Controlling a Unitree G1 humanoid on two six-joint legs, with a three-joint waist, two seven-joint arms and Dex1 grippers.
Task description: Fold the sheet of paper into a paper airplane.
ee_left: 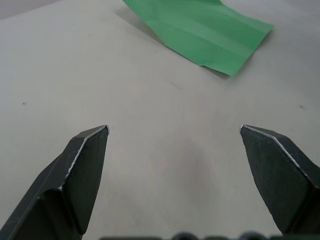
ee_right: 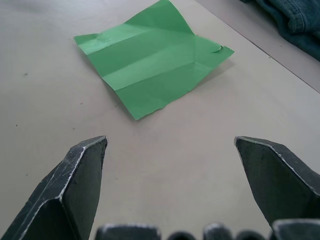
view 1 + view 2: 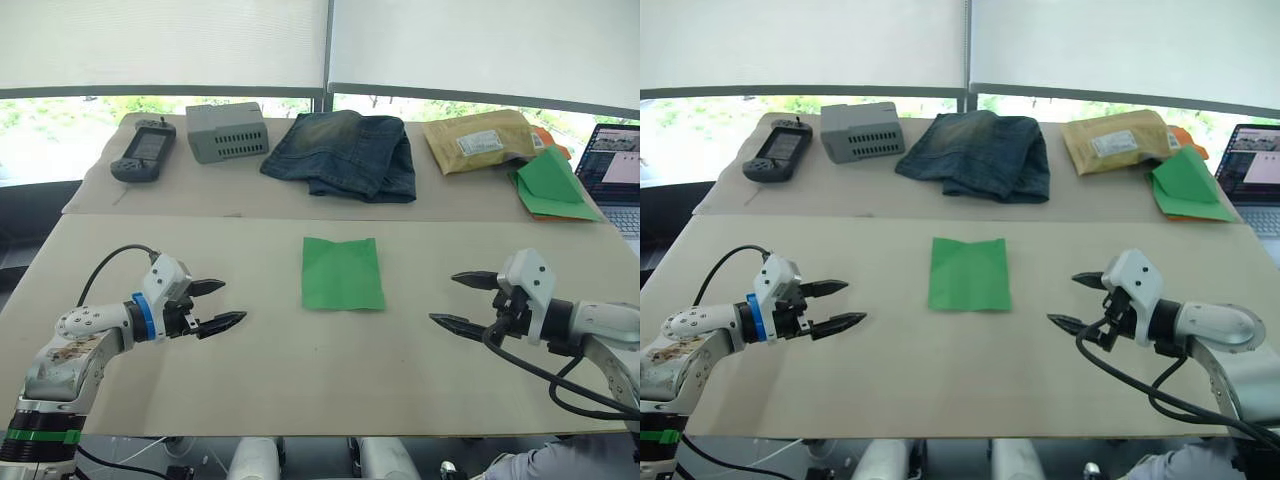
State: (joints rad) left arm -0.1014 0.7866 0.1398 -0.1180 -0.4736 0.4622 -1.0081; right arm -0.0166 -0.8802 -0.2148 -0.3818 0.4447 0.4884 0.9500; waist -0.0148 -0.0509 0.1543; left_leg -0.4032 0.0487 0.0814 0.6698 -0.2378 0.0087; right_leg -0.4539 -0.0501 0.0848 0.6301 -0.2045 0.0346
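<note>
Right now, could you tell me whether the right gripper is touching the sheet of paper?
Apart. The left eye view shows bare table between the right gripper and the sheet of paper.

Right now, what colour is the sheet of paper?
Bright green sheet of paper, clearest in the right wrist view.

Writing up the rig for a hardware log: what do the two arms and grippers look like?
Both arms are silver-grey with white wrist housings and looping black cables. The left gripper and right gripper each have two tapered black fingers. The left wrist carries a blue ring.
</note>
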